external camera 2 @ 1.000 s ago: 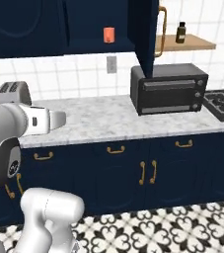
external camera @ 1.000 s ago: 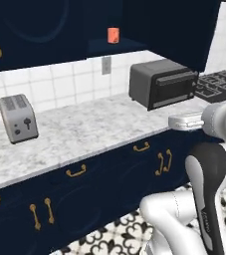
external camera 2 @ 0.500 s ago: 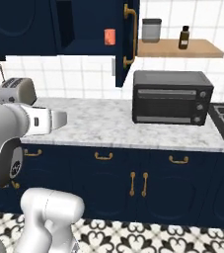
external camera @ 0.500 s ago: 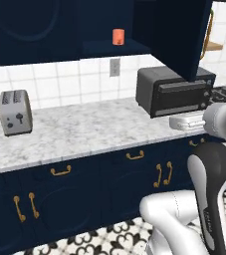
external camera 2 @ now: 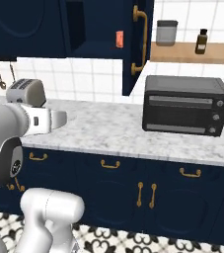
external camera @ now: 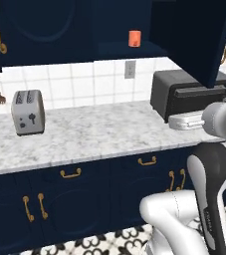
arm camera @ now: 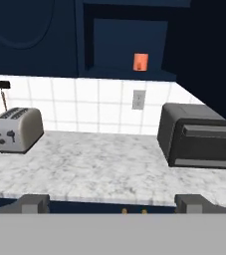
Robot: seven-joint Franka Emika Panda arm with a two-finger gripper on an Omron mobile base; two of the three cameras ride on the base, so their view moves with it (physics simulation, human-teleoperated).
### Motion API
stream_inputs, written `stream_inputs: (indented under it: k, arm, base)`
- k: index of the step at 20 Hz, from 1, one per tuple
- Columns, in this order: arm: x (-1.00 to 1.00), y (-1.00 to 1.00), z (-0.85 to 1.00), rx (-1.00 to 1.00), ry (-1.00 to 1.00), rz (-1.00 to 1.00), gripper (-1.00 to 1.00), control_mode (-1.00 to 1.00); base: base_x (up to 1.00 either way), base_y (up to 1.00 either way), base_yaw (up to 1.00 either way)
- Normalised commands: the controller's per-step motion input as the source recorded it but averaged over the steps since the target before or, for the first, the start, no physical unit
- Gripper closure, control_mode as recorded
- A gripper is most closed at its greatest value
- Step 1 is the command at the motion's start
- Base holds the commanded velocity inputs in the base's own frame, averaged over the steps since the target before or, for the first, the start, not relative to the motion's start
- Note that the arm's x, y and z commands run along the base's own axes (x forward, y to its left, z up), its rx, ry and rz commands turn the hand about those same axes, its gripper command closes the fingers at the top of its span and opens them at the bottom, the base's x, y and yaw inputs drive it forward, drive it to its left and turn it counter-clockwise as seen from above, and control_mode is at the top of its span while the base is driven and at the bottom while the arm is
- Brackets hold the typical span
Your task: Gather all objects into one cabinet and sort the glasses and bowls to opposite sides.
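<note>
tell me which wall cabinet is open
The wall cabinet holding the orange-red cup, above the toaster oven; its door swings out, the others stay shut.

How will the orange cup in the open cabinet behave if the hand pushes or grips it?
The orange cup looks small and plain, so it is probably light and stiff. It stands upright on the shelf, so a high push may tip it, and then it could roll. Its smooth sides may be a little slippery.

One orange-red cup (external camera: 134,38), one toaster (external camera: 28,112), one toaster oven (external camera 2: 185,105), one jar (external camera 2: 166,32), one brown bottle (external camera 2: 201,41)
</note>
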Motion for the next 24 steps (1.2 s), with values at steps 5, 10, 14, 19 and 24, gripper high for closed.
stream_inputs:
  k: [5,10,14,19,24]
  arm:
    - [0.0,0.0,0.0,0.0,0.0,0.0,-1.0,1.0]
    - [0.0,0.0,0.0,0.0,0.0,0.0,-1.0,1.0]
    - [0.0,0.0,0.0,0.0,0.0,0.0,-1.0,1.0]
    - [0.0,0.0,0.0,0.0,0.0,0.0,-1.0,1.0]
    - [0.0,0.0,0.0,0.0,0.0,0.0,-1.0,1.0]
  base:
    - [0.1,-0.27,0.0]
    - [0.45,-0.47,-0.1]
    - [0.55,0.0,-0.01]
    - [0.59,0.0,0.0]
    - [0.29,0.0,0.01]
